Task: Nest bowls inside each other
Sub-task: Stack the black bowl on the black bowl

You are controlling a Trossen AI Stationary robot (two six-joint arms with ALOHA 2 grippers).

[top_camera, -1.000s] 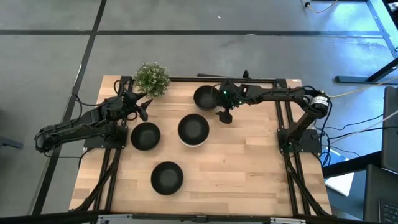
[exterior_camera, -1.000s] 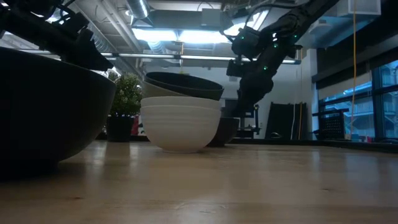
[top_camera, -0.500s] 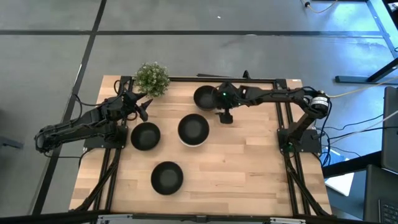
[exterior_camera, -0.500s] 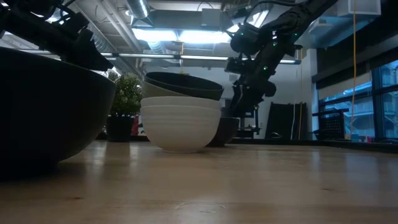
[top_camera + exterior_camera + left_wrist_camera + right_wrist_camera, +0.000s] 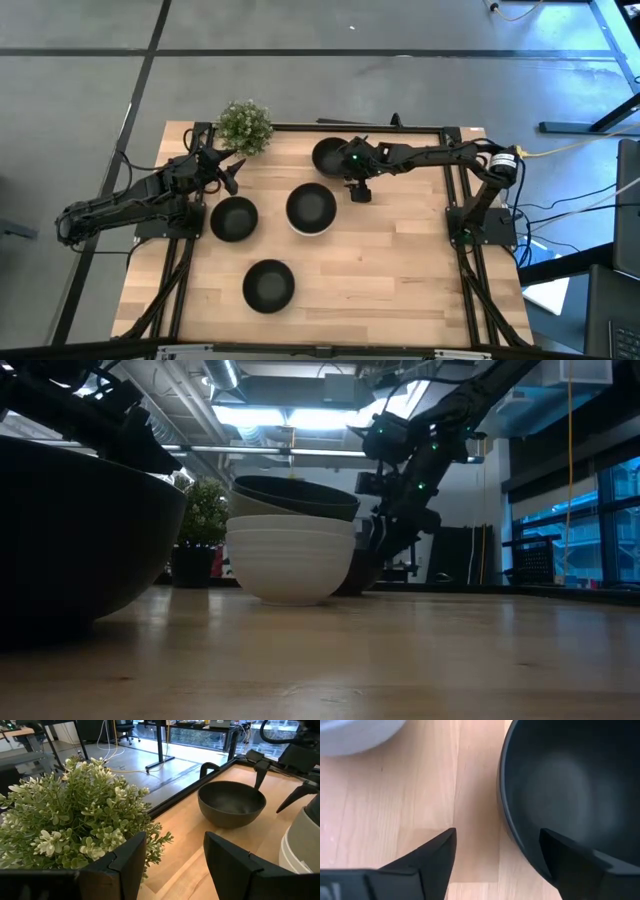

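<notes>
Four bowl groups sit on the table. A black bowl [image 5: 330, 157] rests on its base at the far edge. A white bowl with darker bowls nested inside [image 5: 311, 208] stands mid-table. Two single black bowls [image 5: 233, 218] [image 5: 268, 284] sit left and near. My right gripper [image 5: 357, 187] is open at the far bowl's right side. In its wrist view [image 5: 497, 865] the fingers straddle the bowl's rim [image 5: 506, 820], one over the inside, one outside. My left gripper [image 5: 228, 172] waits open beside the potted plant [image 5: 244, 126].
The potted plant [image 5: 65, 815] stands at the far left corner, close in front of my left gripper [image 5: 175, 865]. The white stack [image 5: 355, 732] lies just nearside of the far bowl. A black frame rail [image 5: 400, 127] runs along the far edge. Bare wood spreads over the near right.
My right gripper has come down a little, closing partway. The bowls and my left arm have kept still.
</notes>
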